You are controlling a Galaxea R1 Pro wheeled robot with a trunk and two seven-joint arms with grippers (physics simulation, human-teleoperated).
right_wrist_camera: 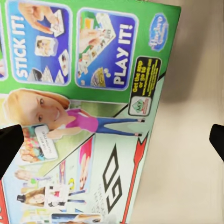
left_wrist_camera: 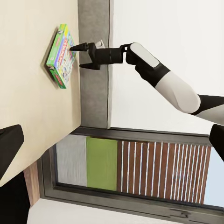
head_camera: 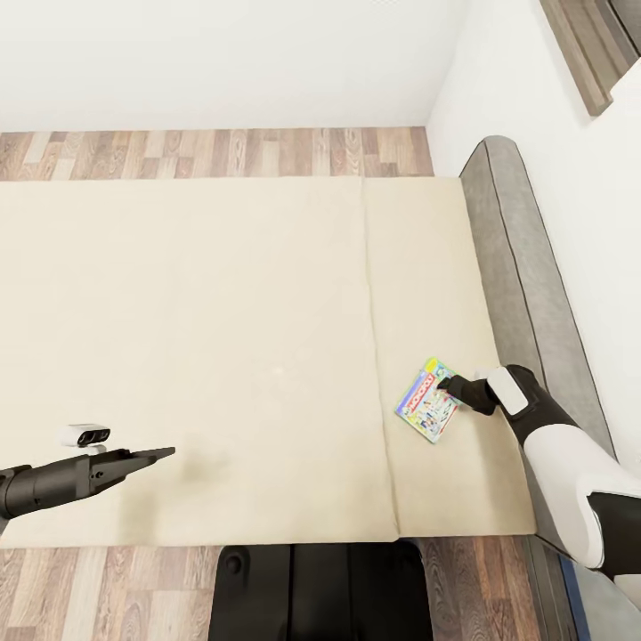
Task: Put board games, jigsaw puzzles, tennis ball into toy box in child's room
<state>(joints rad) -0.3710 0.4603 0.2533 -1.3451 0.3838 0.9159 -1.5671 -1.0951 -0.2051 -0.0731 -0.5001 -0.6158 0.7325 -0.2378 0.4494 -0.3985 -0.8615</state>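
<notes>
So the bed (head_camera: 223,338) takes up most of the head view, plain beige mattress with a seam running down it, and a grey headboard (head_camera: 525,267) along the side where the right arm is. Wood-plank floor (head_camera: 214,153) shows past the far edge of the mattress and again at the near edge, white wall behind that. The left wrist view also catches a dark-framed window (left_wrist_camera: 140,172) beyond the headboard.

The right arm, white with black joints, reaches in over the headboard side. Its right end effector (head_camera: 448,385) is spread open, fingers apart, tips right at the edge of the board game (head_camera: 427,401). In the left wrist view the fingers (left_wrist_camera: 77,47) look like they're just beside the box's top face, but whether they're actually touching can't be told. The right wrist view has the box cover right under the camera, with the two dark fingertips well apart on either side.

The left end effector (head_camera: 156,455) hovers over bare mattress, well apart from the game and the other arm. It's open, as the left wrist view shows.

The board game is the white Monopoly-style one with a green, colourful border, lying flat on the mattress, directly in front of the right end effector, near the headboard.
</notes>
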